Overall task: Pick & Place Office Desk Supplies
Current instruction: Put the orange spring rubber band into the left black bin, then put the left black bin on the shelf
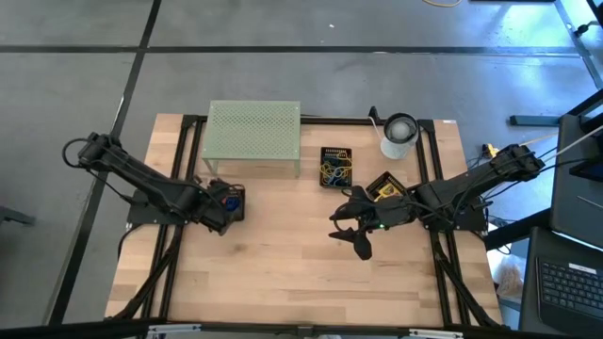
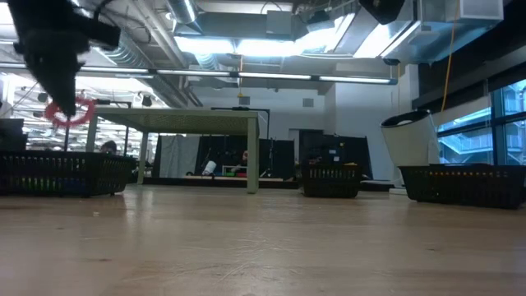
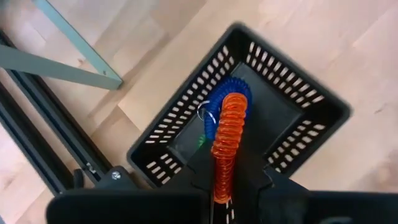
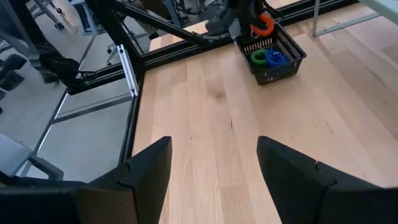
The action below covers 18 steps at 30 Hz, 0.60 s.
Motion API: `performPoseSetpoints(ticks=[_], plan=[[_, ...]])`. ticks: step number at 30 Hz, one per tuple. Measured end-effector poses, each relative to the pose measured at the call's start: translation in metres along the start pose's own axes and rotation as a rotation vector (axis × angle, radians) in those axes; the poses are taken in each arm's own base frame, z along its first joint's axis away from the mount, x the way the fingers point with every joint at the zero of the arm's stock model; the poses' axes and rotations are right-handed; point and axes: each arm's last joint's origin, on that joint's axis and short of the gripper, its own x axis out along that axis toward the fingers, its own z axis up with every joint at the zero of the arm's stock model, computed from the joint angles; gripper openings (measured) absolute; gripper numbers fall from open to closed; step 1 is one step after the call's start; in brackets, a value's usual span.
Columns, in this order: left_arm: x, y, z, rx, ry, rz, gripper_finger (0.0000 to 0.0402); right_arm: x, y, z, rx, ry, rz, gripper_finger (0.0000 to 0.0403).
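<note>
My left gripper (image 1: pixel 224 204) is shut on an orange-red coil loop (image 3: pixel 227 134) over a small black mesh basket (image 3: pixel 292 146) at the table's left. A blue coil loop (image 3: pixel 229 93) and a green one (image 4: pixel 259 58) lie in that basket. In the low view the orange loop (image 2: pixel 70 111) hangs above the basket's rim (image 2: pixel 57 160). My right gripper (image 4: pixel 214 168) stands open above bare wood at the table's right middle, with nothing between its fingers. My left gripper pinches one end of the orange-red coil loop (image 3: pixel 221 180) between its two fingers. The fingers slant down from above. The rest of the loop reaches out past the fingertips and hangs clear above the black basket.
A pale-green mesh stand (image 1: pixel 252 137) stands at the far side, just behind the left basket. A white open-topped bin is at the far right. A black basket with rubber bands (image 1: pixel 335 167) and another with yellow items (image 1: pixel 384 186) sit near my right arm.
</note>
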Motion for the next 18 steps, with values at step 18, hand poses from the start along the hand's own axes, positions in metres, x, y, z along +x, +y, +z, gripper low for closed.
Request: performPoseSetpoints(ticks=[18], plan=[[0.029,-0.001,-0.013,0.009,-0.003,0.013,0.0121,0.000,0.000,0.000,-0.001,0.000,0.000,0.0237]])
